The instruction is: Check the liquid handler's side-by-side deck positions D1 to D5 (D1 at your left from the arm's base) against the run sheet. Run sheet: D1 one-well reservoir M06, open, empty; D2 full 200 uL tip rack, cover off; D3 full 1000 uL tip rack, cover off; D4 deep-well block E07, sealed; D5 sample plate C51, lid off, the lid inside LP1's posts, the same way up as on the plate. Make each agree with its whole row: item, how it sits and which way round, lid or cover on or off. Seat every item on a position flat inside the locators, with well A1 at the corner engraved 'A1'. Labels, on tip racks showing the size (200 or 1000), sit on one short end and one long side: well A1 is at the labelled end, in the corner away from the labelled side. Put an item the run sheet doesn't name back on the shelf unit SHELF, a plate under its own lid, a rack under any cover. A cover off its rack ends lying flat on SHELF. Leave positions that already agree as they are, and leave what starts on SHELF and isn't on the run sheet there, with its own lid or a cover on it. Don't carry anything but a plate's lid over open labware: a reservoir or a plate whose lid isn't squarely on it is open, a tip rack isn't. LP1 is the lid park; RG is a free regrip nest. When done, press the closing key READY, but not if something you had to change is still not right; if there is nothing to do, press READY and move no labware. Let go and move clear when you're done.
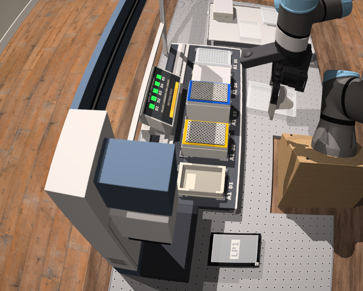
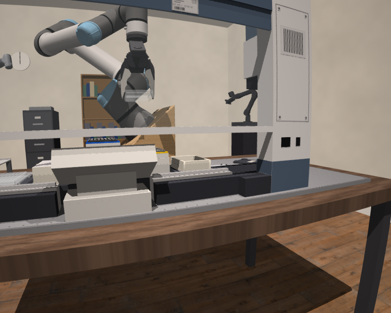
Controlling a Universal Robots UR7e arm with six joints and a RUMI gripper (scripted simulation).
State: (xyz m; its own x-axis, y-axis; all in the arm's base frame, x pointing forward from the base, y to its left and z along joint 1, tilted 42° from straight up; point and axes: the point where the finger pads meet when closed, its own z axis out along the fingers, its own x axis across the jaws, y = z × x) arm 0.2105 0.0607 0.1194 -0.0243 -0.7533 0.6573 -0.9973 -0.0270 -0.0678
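Observation:
My gripper (image 1: 274, 103) is shut on a clear tip rack cover (image 1: 270, 99) and holds it level, high above the perforated table to the right of the deck, beside D3 and D4. It also shows in the exterior view (image 2: 137, 87), with the cover (image 2: 137, 94) between the fingers. On the deck, D1 holds an open cream reservoir (image 1: 201, 180). D2 holds a yellow-rimmed tip rack (image 1: 206, 133) and D3 a blue-rimmed tip rack (image 1: 209, 91), both uncovered. D4 holds a white block (image 1: 211, 72). D5 holds a well plate (image 1: 212, 56).
The lid park LP1 (image 1: 234, 249) sits at the near end with its label showing. The shelf unit (image 1: 239, 24) at the far end carries a white box (image 1: 223, 10), a clear lid (image 1: 249, 28) and a plate (image 1: 269, 15). The arm's wooden base block (image 1: 315, 175) stands at right.

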